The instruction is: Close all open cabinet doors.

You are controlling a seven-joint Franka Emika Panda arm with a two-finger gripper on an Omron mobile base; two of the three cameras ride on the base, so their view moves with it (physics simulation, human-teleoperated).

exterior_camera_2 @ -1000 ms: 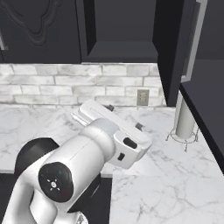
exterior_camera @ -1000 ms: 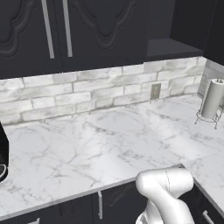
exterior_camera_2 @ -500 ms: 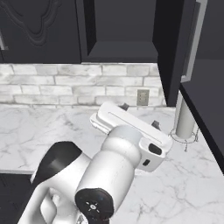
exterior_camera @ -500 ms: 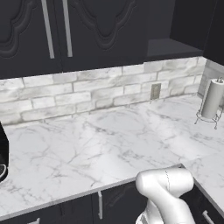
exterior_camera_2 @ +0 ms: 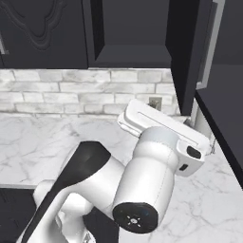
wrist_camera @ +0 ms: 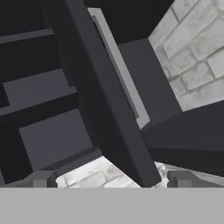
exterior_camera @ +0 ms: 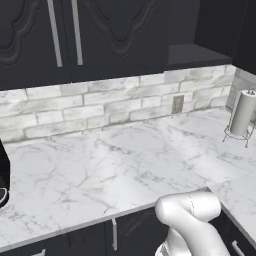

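Observation:
One tall black cabinet door (exterior_camera_2: 187,57) stands open at the right, swung out from the open cabinet (exterior_camera_2: 133,33), with its slim silver handle (exterior_camera_2: 212,42) on the far face. In the hand view this door (wrist_camera: 105,100) runs edge-on and diagonally, and the handle (wrist_camera: 118,65) lies along it. My gripper (wrist_camera: 111,180) is open, its fingertips (wrist_camera: 41,178) wide apart just below the door's lower corner, touching nothing. Two closed relief-panel doors (exterior_camera: 115,35) with bar handles (exterior_camera: 76,30) hang at the left. The open cabinet's dark inside (exterior_camera: 195,50) sits to their right.
A marble counter (exterior_camera: 100,170) runs below a grey brick backsplash with an outlet (exterior_camera: 177,104). A paper towel holder (exterior_camera: 242,112) stands at the right corner. A dark appliance (exterior_camera: 2,175) sits at the left edge. My bulky white arm (exterior_camera_2: 142,175) blocks much of the right base view.
My arm has swung up and to the right, bringing the hand closer to the open door. The doors and the base have not moved.

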